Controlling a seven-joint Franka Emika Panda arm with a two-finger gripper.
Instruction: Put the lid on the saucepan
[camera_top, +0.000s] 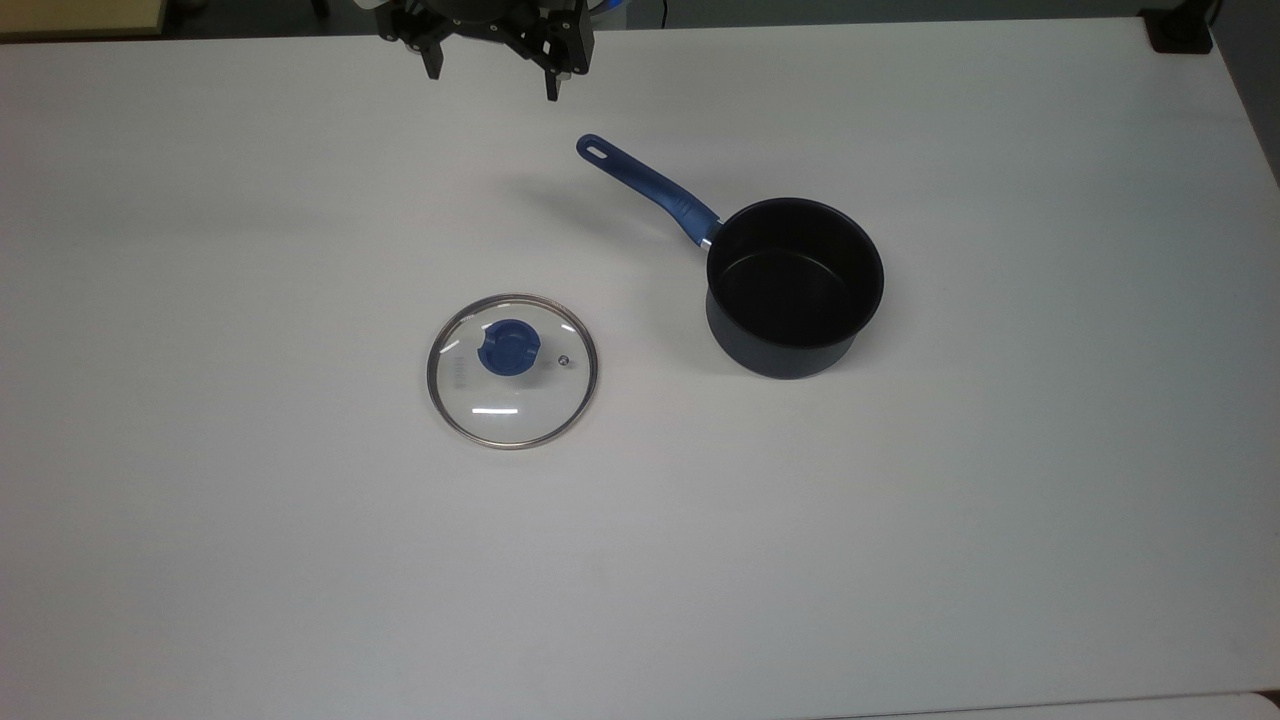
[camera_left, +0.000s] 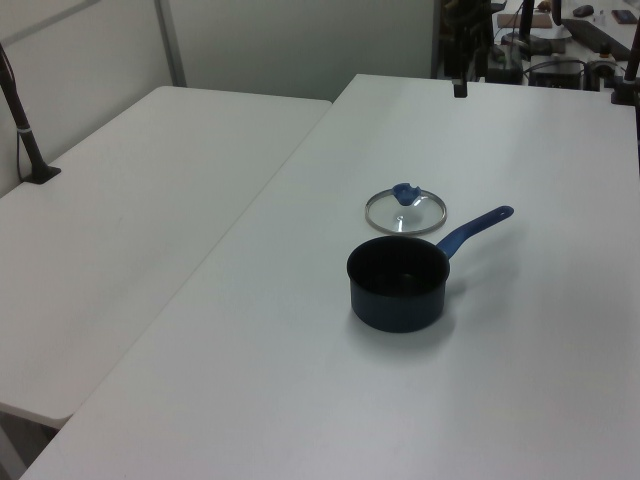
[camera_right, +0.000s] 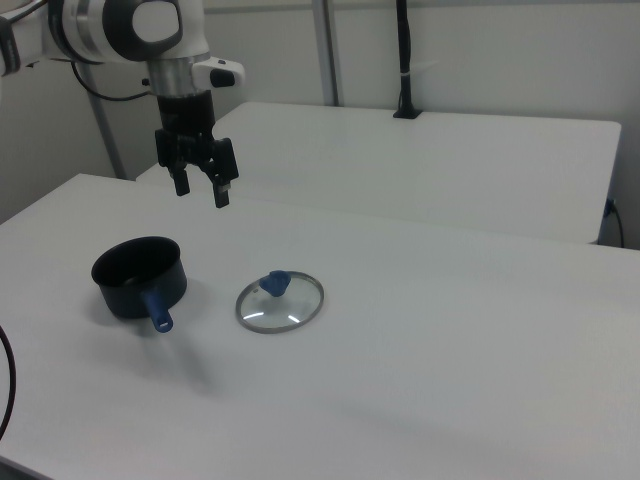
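A dark saucepan (camera_top: 795, 288) with a blue handle (camera_top: 645, 185) stands upright and empty on the white table (camera_top: 300, 560); it also appears as the saucepan (camera_left: 398, 283) and the saucepan (camera_right: 138, 277). A glass lid (camera_top: 512, 370) with a blue knob (camera_top: 509, 347) lies flat on the table to the top view's left of the pan, apart from it; the same lid (camera_left: 405, 212) and lid (camera_right: 280, 302) lie beside the pan in the side views. My gripper (camera_top: 492, 82) hangs open and empty high above the table's far edge, well away from both; in the right view the gripper (camera_right: 201, 192) is above and behind the pan.
A second white table (camera_left: 130, 220) adjoins in the left view's left. A black post clamp (camera_top: 1180, 30) sits at the table's far right corner in the top view. Cluttered desks (camera_left: 560, 40) stand beyond the table's far end in the left view.
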